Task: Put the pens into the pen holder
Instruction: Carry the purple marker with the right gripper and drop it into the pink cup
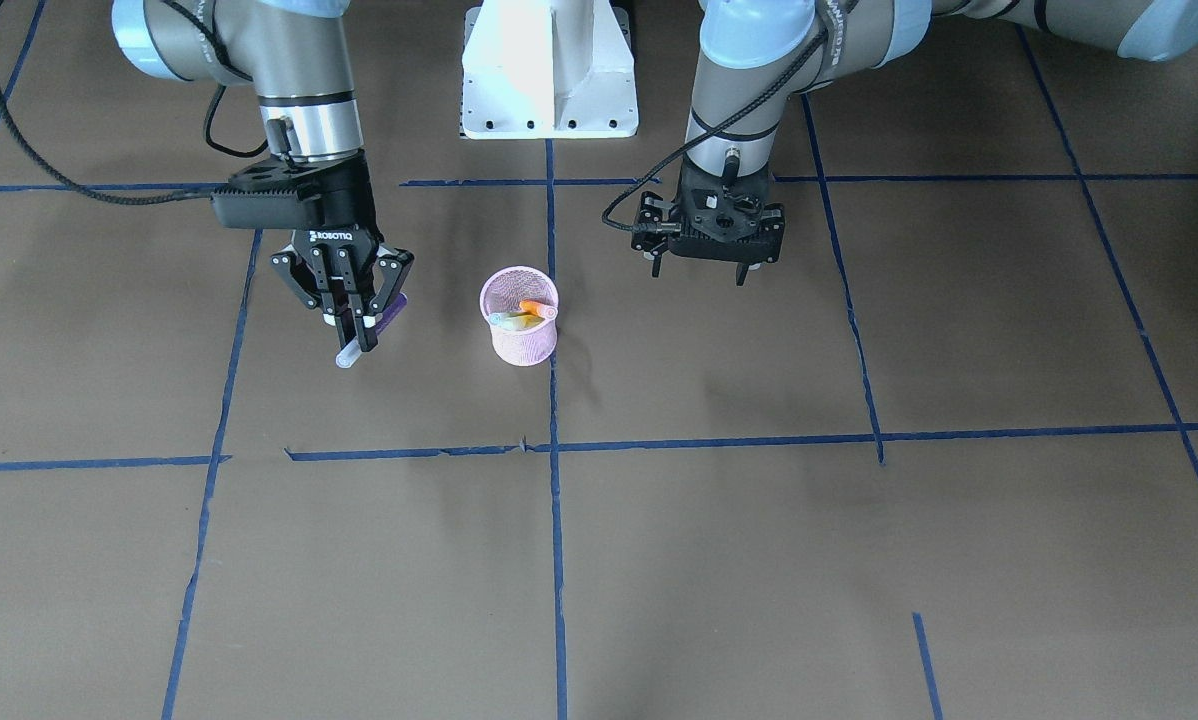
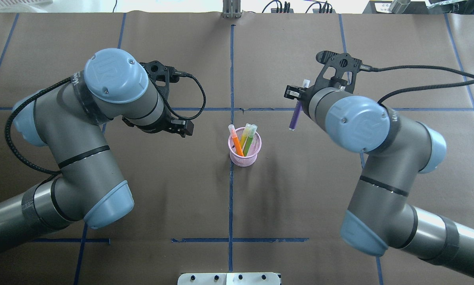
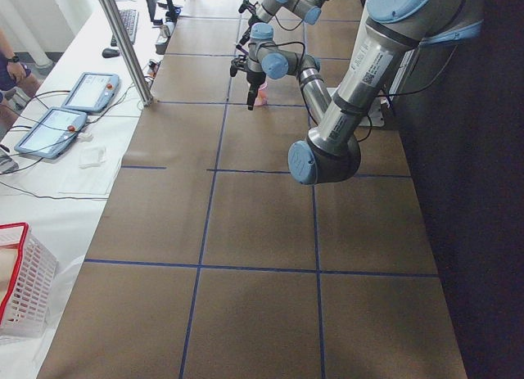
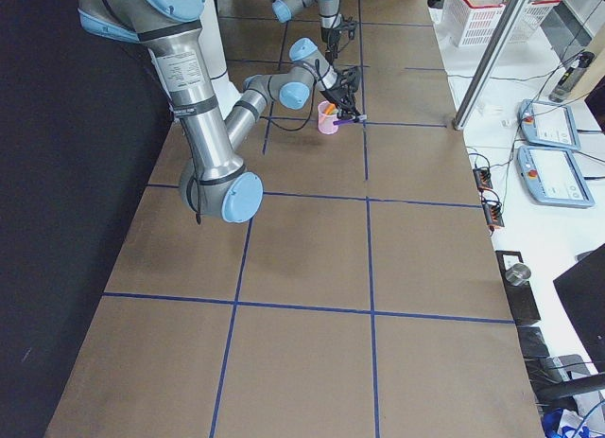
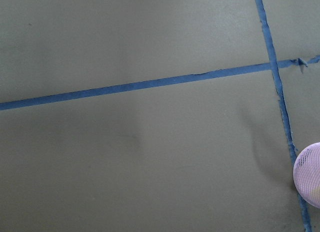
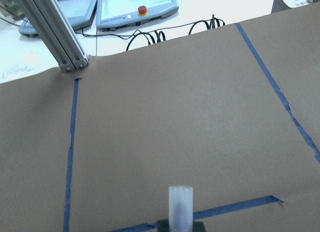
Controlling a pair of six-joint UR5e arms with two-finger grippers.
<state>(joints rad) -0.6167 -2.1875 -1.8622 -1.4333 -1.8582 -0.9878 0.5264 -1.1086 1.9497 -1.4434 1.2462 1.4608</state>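
Purple pen (image 2: 295,114), pinched in right hand (image 1: 354,335): we carry it above pen holder (image 1: 521,340), stand it upright, release low; left hand (image 1: 699,272) spread, empty

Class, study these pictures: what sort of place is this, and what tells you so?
Most likely a robotics lab or test cell. Robot arms, left and right, work over a paper-covered table gridded with blue tape, and control tablets with a red stop button lie on the side bench.
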